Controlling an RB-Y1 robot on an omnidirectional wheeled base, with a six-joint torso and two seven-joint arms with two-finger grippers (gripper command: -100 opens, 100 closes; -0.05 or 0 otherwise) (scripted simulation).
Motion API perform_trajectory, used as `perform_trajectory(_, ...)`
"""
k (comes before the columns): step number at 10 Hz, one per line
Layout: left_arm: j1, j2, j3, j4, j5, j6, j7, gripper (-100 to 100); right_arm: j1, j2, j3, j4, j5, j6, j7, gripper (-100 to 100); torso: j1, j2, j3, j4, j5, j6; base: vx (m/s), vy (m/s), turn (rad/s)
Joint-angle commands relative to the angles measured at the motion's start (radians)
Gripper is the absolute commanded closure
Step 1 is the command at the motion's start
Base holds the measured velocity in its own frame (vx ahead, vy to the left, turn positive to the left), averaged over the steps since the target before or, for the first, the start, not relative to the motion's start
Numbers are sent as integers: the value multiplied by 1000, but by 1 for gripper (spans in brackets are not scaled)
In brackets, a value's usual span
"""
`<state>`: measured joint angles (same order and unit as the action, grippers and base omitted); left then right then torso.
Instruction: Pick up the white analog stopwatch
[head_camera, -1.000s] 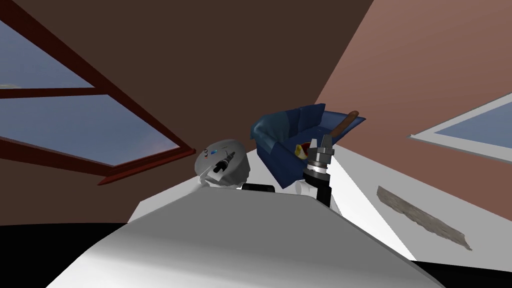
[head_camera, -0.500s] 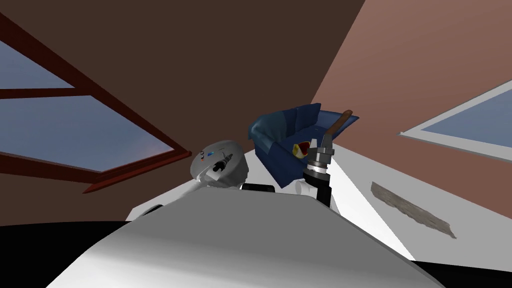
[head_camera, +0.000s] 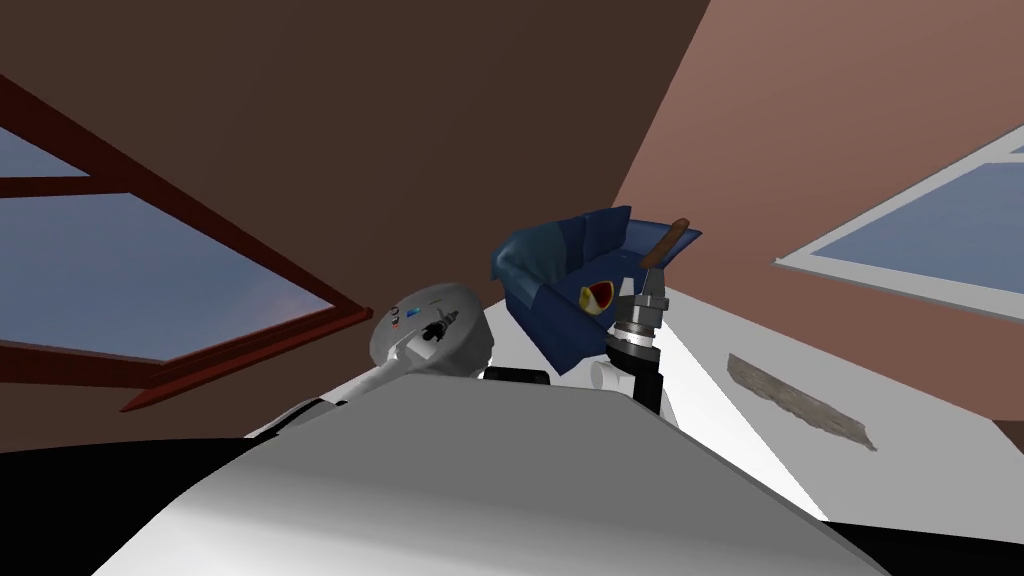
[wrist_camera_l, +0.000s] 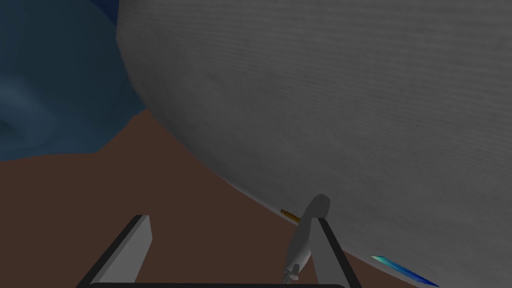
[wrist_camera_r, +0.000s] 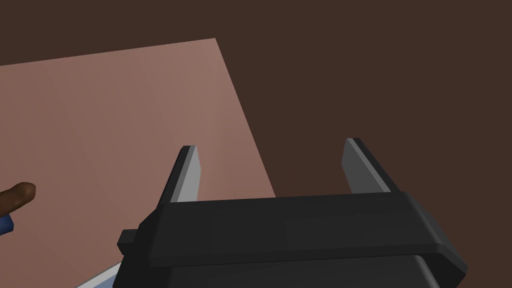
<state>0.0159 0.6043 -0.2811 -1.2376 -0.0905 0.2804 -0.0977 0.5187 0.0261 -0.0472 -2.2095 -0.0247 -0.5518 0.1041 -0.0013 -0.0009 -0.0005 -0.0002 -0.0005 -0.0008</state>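
A round grey table (head_camera: 470, 340) stands just ahead, left of centre. My left gripper (head_camera: 440, 325) hovers low over its top. In the left wrist view this gripper (wrist_camera_l: 230, 219) is open, and a pale grey flat rounded thing with a small knob, apparently the stopwatch (wrist_camera_l: 304, 240), lies on the table's rim (wrist_camera_l: 350, 125) against the inner side of one finger (wrist_camera_l: 327, 250). The other finger (wrist_camera_l: 135, 247) stands well apart from it. My right gripper (head_camera: 652, 283) is raised in front of the sofa, open and empty (wrist_camera_r: 271, 145).
On the table lie a small blue item (head_camera: 413, 311), also seen in the left wrist view (wrist_camera_l: 405, 270), a brass-coloured bit (wrist_camera_l: 290, 216) and tiny dark and red items (head_camera: 395, 317). A blue sofa (head_camera: 545, 270) behind holds a yellow-red cushion (head_camera: 598, 296) and a brown stick (head_camera: 668, 240).
The whole head view has slid left, so my body has turned or moved. Only my right arm keeps its pose; the left gripper stays over the table.
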Motion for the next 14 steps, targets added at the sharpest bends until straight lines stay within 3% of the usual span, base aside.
perform_trajectory(1, -28, 41, -17, 50, 9, 35, -4, -100, 0, 0, 0, 0, 0, 0, 0, 0, 0, 0, 0, 0, 0, 0, 32, -39, -128)
perform_trajectory(3, -28, 41, -17, 67, 9, 35, -4, -100, 0, 0, 0, 0, 0, 0, 0, 0, 0, 0, 0, 0, 0, 0, 22, -17, -28)
perform_trajectory(6, -75, 109, -41, 169, 18, 94, -13, -100, 0, 0, 0, 0, 0, 0, 0, 0, 0, 0, 0, 0, 0, 0, 31, -24, -119)
perform_trajectory(8, -75, 109, -41, 169, 18, 94, -13, -100, 0, 0, 0, 0, 0, 0, 0, 0, 0, 0, 0, 0, 0, -1, 19, -20, 1)
perform_trajectory(11, -109, 161, -59, 239, 24, 135, -19, -100, 0, 0, 0, 0, 0, 0, 0, 0, 0, 0, 0, 0, 0, 0, 24, -21, -84)
perform_trajectory(14, -116, 167, -62, 250, 26, 139, -20, -100, 0, 0, 0, 0, 0, 0, 0, 0, 0, 0, 0, 0, 0, 0, 17, -11, -28)
